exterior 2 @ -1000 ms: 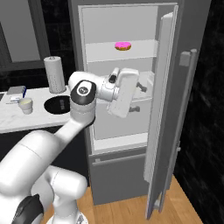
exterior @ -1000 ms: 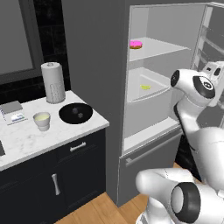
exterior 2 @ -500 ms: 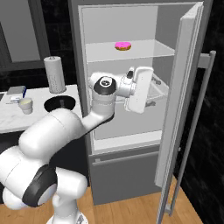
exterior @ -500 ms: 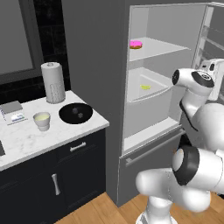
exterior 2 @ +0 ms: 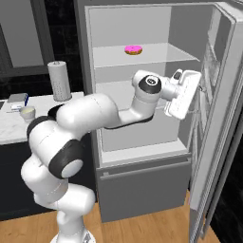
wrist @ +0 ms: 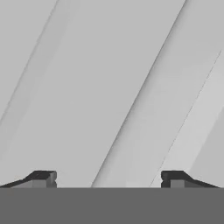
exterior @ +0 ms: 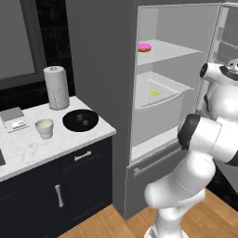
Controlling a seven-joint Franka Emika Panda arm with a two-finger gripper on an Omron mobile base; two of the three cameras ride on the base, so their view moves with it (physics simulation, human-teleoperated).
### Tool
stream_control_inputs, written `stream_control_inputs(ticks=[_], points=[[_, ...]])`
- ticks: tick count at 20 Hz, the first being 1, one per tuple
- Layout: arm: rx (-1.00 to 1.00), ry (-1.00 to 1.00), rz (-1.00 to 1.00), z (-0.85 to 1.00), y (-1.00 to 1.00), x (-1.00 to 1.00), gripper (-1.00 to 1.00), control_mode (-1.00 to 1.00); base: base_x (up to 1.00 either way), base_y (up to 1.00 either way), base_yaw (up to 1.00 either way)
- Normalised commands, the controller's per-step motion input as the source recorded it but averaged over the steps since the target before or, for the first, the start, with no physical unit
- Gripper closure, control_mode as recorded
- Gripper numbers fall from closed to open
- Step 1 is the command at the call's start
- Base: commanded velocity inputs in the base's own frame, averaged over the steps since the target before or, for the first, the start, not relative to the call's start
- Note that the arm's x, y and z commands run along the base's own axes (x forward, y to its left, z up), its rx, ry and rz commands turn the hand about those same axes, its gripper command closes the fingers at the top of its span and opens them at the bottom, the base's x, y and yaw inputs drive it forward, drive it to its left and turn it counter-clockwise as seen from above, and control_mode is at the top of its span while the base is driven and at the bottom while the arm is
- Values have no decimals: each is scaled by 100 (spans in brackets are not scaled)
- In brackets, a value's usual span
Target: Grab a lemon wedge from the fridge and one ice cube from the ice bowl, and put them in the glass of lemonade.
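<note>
The fridge (exterior: 183,111) stands open. On its middle shelf lies the small yellow-green lemon wedge (exterior: 155,92). The black ice bowl (exterior: 80,120) sits on the marble counter, with the off-white glass of lemonade (exterior: 45,128) to its left; the glass (exterior 2: 27,113) also appears at the far left of the right base view. My gripper (exterior 2: 199,90) is at the right side of the fridge opening, pointing at the inner face of the open door (exterior 2: 223,118). In the hand view my gripper (wrist: 109,177) is open, fingertips wide apart, with nothing between them and a pale grey surface close ahead.
A pink-iced doughnut (exterior: 144,47) lies on the top shelf. A tall white perforated cylinder (exterior: 56,87) stands at the back of the counter (exterior: 28,153), and a small grey box (exterior: 13,116) lies left of the glass. Dark drawer cabinets sit below the counter.
The fridge door has swung wider open to the right. My arm has stretched right with it, carrying the hand from the fridge's middle to the door side.
</note>
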Motion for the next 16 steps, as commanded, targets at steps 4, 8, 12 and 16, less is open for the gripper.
stream_control_inputs(ticks=[4, 8, 12, 16], points=[[22, 4, -4, 0, -100, 0, -100, -100, 0, 0, 0], [21, 0, 0, -1, -85, -6, -100, -100, 0, 0, 0], [8, -6, 6, 7, 38, -24, -100, -100, 0, 0, 0], [0, -23, 16, 0, 100, -26, -100, -100, 0, 0, 0]])
